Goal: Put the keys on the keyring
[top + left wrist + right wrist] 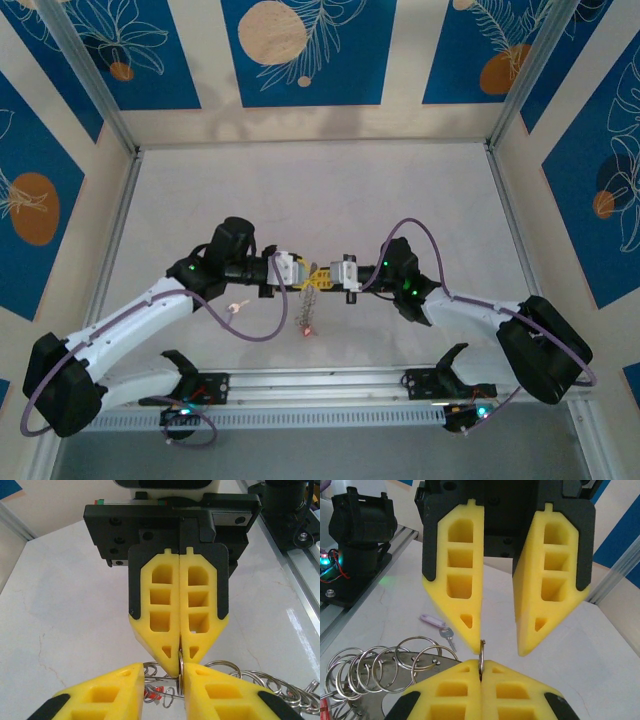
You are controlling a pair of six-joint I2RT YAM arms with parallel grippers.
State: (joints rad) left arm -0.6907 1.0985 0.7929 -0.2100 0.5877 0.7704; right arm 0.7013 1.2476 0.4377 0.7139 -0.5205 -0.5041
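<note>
The keyring is a silvery plate with several split rings, and it hangs between the two grippers above the table. My right gripper is shut on one thin ring standing edge-on. From the opposite side my left gripper is open around that same ring, which lies against one of its fingers. Red key heads dangle under the rings. A key with a whitish-pink tag lies on the table, left of the grippers.
The white table is walled in by a metal frame and patterned panels. An aluminium rail with the arm bases runs along the near edge. A black arm base stands close to the left in the right wrist view.
</note>
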